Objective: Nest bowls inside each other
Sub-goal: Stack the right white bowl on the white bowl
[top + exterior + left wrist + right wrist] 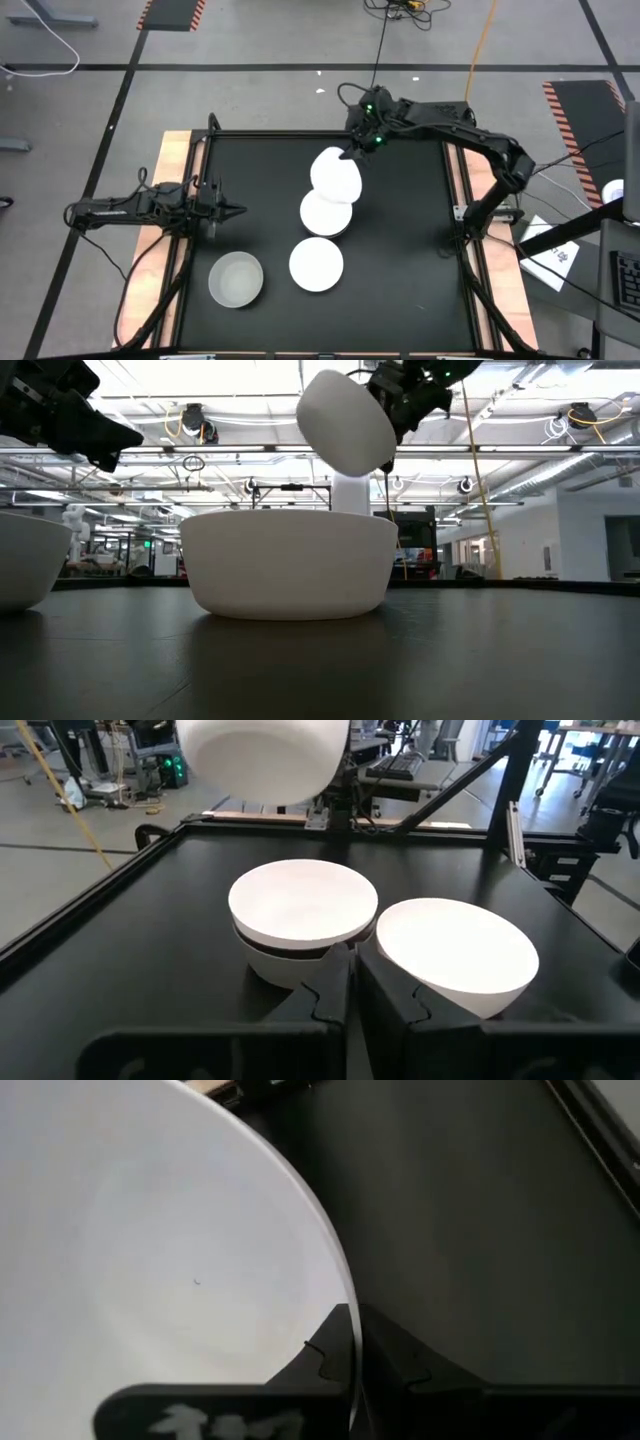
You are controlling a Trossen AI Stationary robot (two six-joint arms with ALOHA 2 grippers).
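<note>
Two slim black jointed arms, the left arm (140,208) at the frame's left, the right arm (470,135) at upper right with green lights glowing near its wrist. Black cables trail along both. Each gripper's dark fingers have notched, interlocking inner edges

Grey floor (260,40) with black tape lines surrounds the counter (400,250); striped hazard mats (172,12) lie beyond it, ceiling lights (200,375) overhead.

Right hand (352,152) held one bowl (335,175) by its rim above the worktop (410,250); just below it sat a nested pair (326,213), with two single bowls (317,264) (236,278) beyond.
</note>
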